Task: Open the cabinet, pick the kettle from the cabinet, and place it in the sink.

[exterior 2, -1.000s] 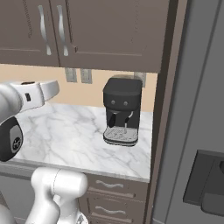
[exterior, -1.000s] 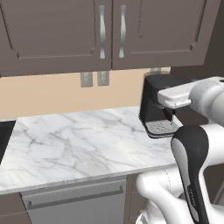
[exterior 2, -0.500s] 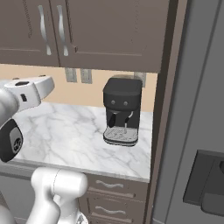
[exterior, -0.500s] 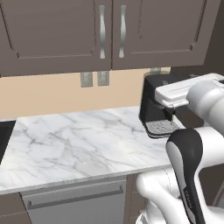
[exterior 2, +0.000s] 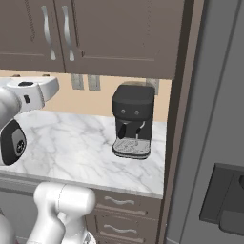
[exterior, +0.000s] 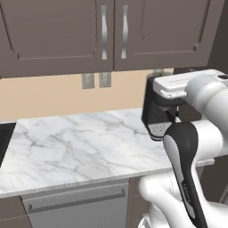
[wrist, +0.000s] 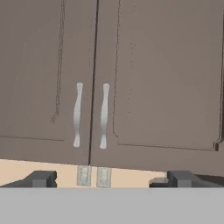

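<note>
Facing the shut cabinet [wrist: 131,78], the gripper [wrist: 111,179] has its fingers [wrist: 41,178] spread wide; two upright handles [wrist: 104,116] lie at twelve o'clock, well apart from them.

You've got a white marble counter [exterior: 80,147], black coffee machine [exterior 2: 133,121] sitting on it over at 3 o'clock, near the wall
</note>
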